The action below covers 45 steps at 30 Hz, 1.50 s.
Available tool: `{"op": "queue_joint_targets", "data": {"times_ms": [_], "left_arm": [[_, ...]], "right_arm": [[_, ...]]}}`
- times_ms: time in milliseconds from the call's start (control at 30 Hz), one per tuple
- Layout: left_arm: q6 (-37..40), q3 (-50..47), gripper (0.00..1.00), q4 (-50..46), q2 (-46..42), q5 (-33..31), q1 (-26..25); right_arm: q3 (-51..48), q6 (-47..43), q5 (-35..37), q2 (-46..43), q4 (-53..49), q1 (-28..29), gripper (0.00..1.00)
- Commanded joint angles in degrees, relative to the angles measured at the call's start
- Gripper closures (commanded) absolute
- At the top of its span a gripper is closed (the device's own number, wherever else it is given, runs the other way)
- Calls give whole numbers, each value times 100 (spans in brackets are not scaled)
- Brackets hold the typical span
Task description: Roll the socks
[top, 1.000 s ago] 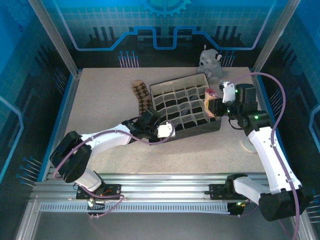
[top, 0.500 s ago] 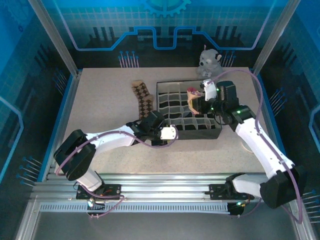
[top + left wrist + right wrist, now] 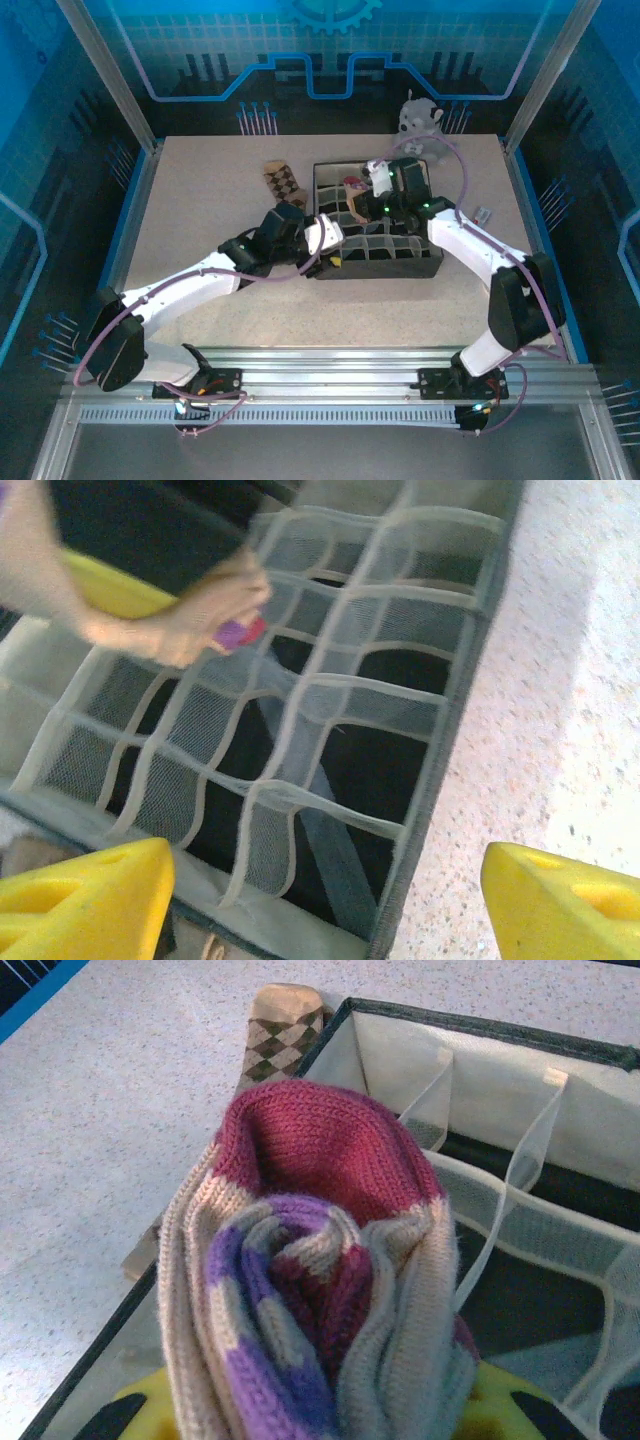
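Note:
The beige sock with red toe and purple stripes [image 3: 310, 1290] is rolled into a bundle, and my right gripper [image 3: 320, 1405] is shut on it. That gripper [image 3: 362, 190] holds the bundle [image 3: 352, 184] above the left rear cells of the fabric organizer [image 3: 430, 268]. The brown argyle sock [image 3: 280, 181] lies flat on the table just left of the organizer; its toe [image 3: 285, 1030] lies past the organizer's rim. My left gripper [image 3: 331, 252] hovers at the organizer's front left corner. Its yellow fingertips [image 3: 85, 900] stand wide apart with nothing between them; below them are the mesh cells [image 3: 300, 730].
A grey plush toy [image 3: 419, 116] sits at the back edge behind the organizer. A small object [image 3: 482, 213] lies on the table right of the organizer. Blue panels and metal posts wall the table on three sides.
My right arm swung left across the organizer carrying the rolled sock. My left gripper opened and moved up to the organizer's front left corner. The organizer turned from tilted to square.

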Motion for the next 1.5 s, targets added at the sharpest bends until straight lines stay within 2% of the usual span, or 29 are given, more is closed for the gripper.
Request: {"op": "queue_joint_targets", "data": {"times_ms": [0,67,300,367,567,733,1033,1300,1467], "left_arm": [[-1913,482,25,-108,374,106,520],[-2555,715,28,-252,639,41,795],[-3365,1401,33,-643,1381,-521,1213],[-3597,1643,33,-848,1710,-471,1354],[-3813,2117,37,-1126,2476,-128,1444],[-3843,2262,42,-1251,2796,-82,1446],[-3794,2194,69,-1297,2930,-19,1464],[-3623,2234,92,-1385,2974,140,1462],[-3563,2206,100,-1365,2993,332,1465]], "right_arm": [[314,-177,-156,347,703,101,100],[288,-219,-194,485,909,140,100],[339,-117,73,764,1301,170,100],[390,-70,73,872,1396,164,100],[554,-33,138,1323,1524,151,100],[793,51,198,1659,1634,75,100],[950,91,145,2151,1703,18,100],[921,-119,435,2193,1916,26,100],[1063,-394,388,2382,2029,24,100]]}}
